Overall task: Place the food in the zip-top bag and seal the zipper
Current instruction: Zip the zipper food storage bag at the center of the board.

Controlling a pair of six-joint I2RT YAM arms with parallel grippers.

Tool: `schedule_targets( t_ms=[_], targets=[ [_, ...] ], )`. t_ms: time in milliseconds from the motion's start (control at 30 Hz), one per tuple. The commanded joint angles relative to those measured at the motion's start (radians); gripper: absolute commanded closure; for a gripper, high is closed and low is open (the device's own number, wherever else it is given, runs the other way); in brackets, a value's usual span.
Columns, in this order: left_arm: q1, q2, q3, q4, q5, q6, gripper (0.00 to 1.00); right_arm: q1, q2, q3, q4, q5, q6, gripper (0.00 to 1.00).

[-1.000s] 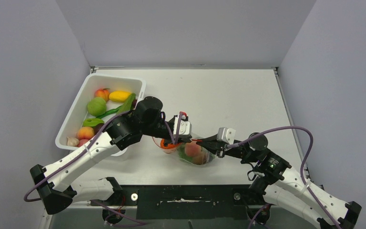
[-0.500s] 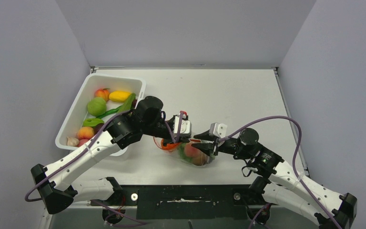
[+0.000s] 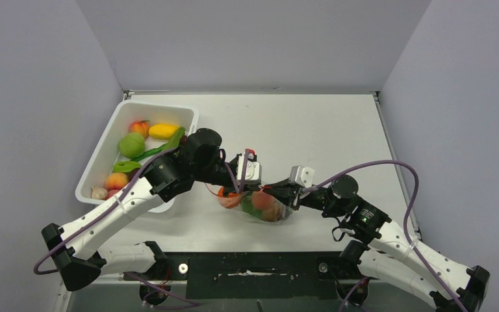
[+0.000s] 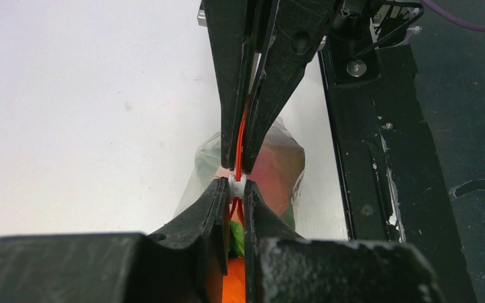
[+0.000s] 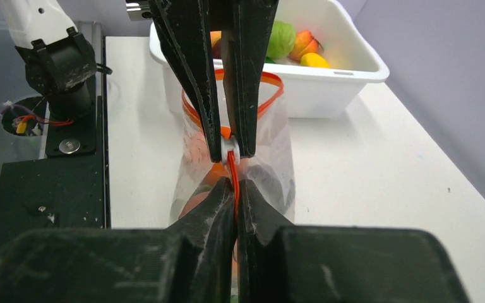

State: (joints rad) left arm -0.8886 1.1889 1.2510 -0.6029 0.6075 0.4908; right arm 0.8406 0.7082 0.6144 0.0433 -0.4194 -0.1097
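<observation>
The clear zip-top bag (image 3: 268, 212) hangs above the table between both arms, with a peach (image 3: 263, 200), green and orange food inside. My left gripper (image 3: 242, 186) is shut on the white slider (image 5: 228, 146) of the red zipper (image 5: 234, 172). My right gripper (image 3: 274, 194) is shut on the zipper strip just beside it, tip to tip with the left. In the right wrist view the mouth beyond the left fingers (image 5: 196, 76) still gapes as an open orange loop (image 5: 271, 95). In the left wrist view the strip (image 4: 240, 136) runs pinched between the right fingers (image 4: 278, 82).
A white bin (image 3: 188, 117) at the back left holds more food: a green ball (image 3: 132, 144), a yellow piece (image 3: 163, 130), peaches and a green pod. The black mounting plate (image 3: 253, 266) runs along the near table edge.
My right gripper opened, slid left along the bag mouth toward the left gripper, and shut again on the zipper strip. The left gripper kept its hold.
</observation>
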Motion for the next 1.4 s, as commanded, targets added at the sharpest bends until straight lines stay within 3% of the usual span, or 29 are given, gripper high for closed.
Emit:
schedule_targets(
  t_ms=[0, 1000, 1367],
  targets=[
    [0.009, -0.006, 0.064, -0.089, -0.014, 0.036, 1.00, 0.002, -0.066, 0.002, 0.109, 0.098, -0.004, 1.00],
    [0.079, -0.035, 0.060, -0.177, -0.051, 0.038, 1.00, -0.026, -0.148, -0.092, 0.136, 0.543, 0.136, 1.00],
    [0.088, -0.060, 0.043, -0.176, -0.062, 0.021, 1.00, -0.157, -0.190, -0.118, 0.109, 0.478, 0.224, 1.00]
  ],
)
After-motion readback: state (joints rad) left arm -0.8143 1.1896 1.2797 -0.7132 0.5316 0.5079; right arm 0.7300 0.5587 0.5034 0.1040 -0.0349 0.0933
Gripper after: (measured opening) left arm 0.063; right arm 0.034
